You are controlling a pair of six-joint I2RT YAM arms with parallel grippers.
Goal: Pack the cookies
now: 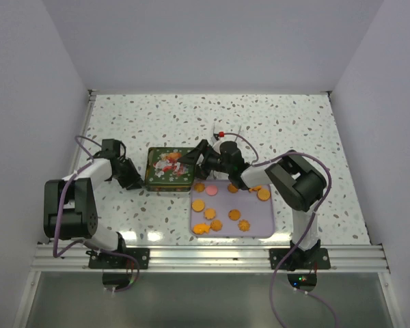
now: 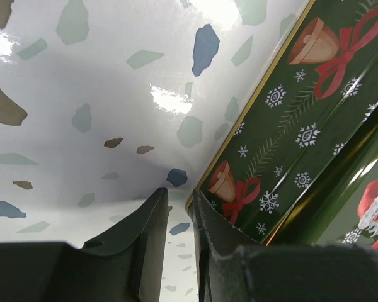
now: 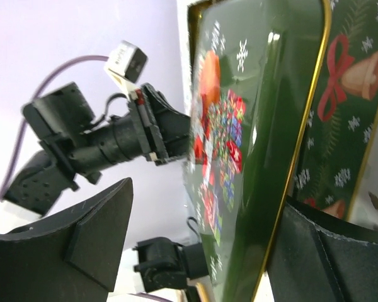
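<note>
From above, my left gripper (image 1: 132,179) sits against one side of the green Christmas tin (image 1: 167,169) and my right gripper (image 1: 199,158) against the opposite side, so the tin lies between my two sets of jaws. The cookies (image 1: 199,204) lie loose on the lavender tray (image 1: 263,232), just below my right jaws, none in the tin, whose lid sits askew, partly open. Through my left wrist, my left gripper (image 2: 179,217) has its jaws almost together with only a sliver of speckled table (image 2: 101,94) between them; the tin (image 2: 290,132) stands just outside one finger (image 2: 208,233), touching or nearly so. Through my right wrist, my right gripper (image 3: 208,201) has its jaws wide apart, straddling the tin (image 3: 258,126): one finger (image 3: 327,251) is at its bell-patterned wall, the other finger (image 3: 82,251) clear of the Santa lid. I judge the lid has to come off next. If I close off-centre the glossy rim could slip out, and since my left jaws only brace, the tin could skid towards the tray and scatter cookies.
</note>
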